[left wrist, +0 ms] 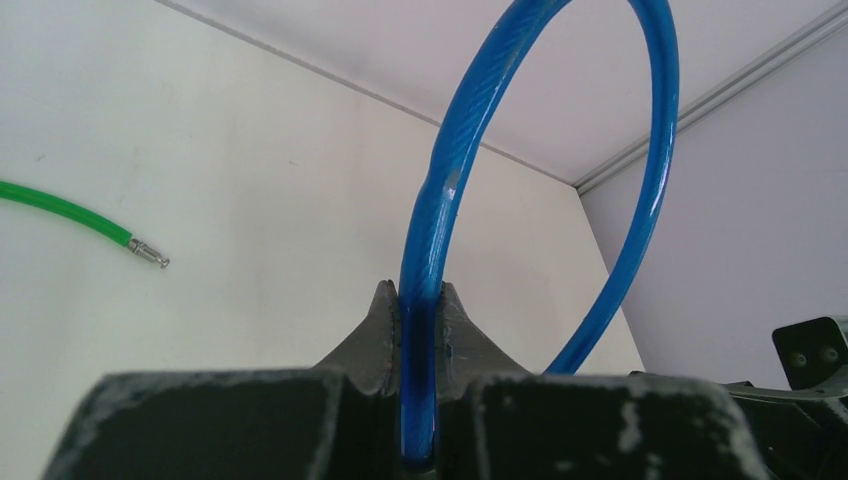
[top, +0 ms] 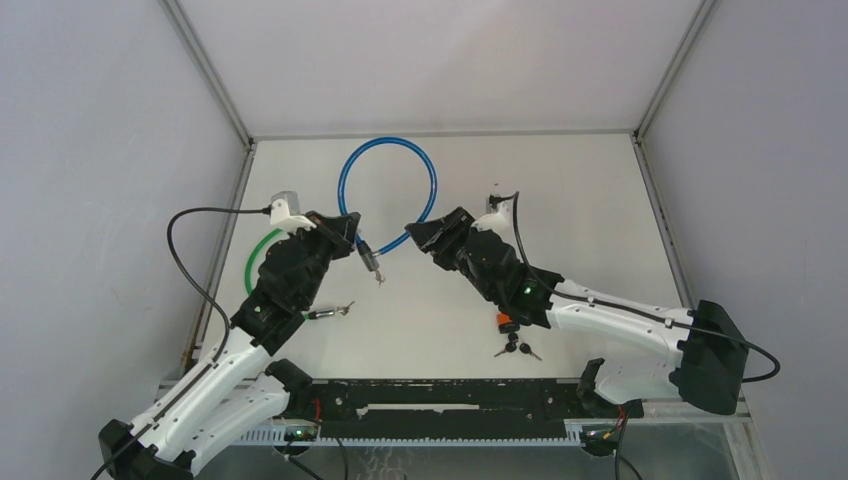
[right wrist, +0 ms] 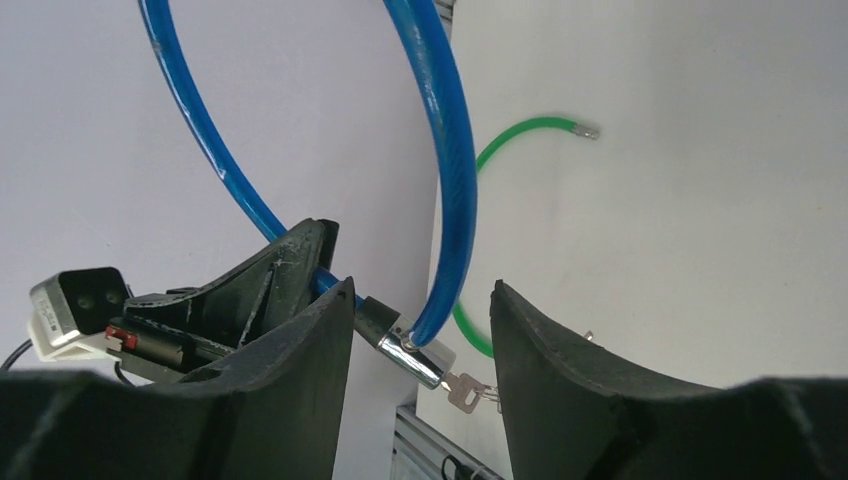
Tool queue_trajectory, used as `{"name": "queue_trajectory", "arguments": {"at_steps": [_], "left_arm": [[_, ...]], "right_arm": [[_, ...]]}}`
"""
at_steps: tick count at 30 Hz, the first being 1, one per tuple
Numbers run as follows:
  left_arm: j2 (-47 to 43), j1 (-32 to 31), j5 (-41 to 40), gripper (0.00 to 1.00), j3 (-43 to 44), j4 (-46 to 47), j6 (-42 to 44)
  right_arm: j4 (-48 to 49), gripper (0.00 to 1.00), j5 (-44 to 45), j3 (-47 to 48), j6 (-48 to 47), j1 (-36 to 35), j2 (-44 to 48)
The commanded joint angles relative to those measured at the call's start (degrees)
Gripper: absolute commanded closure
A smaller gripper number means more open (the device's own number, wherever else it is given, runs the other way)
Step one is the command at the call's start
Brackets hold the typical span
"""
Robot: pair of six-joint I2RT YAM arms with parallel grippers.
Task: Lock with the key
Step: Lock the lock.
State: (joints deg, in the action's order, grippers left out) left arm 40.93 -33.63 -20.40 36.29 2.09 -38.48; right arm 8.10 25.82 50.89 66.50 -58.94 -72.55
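White table (top: 600, 220) fills my view. At the left I see a green cable (top: 258, 255) lying under the left arm. The left gripper (top: 350, 232) pinches the blue cable (top: 345, 170) near its lock end, where a key (right wrist: 465, 390) sticks out. The right gripper (top: 413, 232) has its jaws spread, the cable's other end between them.

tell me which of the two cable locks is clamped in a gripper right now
The blue cable lock: the left gripper is shut on it, with its loop standing up. The green cable lock lies loose on the table with no gripper on it.
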Motion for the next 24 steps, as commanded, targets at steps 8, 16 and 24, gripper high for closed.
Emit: {"name": "queue_trajectory", "arguments": {"at_steps": [8,16,24], "left_arm": [[-2.4,0.3,0.5,1.00,-0.5,5.6,0.7],[-3.0,0.2,0.9,1.00,-1.1,5.3,0.5],[-1.8,0.2,0.6,1.00,-2.1,6.5,-1.1]], "right_arm": [[6.8,0.38,-4.9,0.8,2.2,3.6,-4.4],[9.4,1.00,-10.1,2.0,2.3,3.7,-7.5],[9.3,1.00,-11.2,3.9,1.8,0.7,-8.0]]}}
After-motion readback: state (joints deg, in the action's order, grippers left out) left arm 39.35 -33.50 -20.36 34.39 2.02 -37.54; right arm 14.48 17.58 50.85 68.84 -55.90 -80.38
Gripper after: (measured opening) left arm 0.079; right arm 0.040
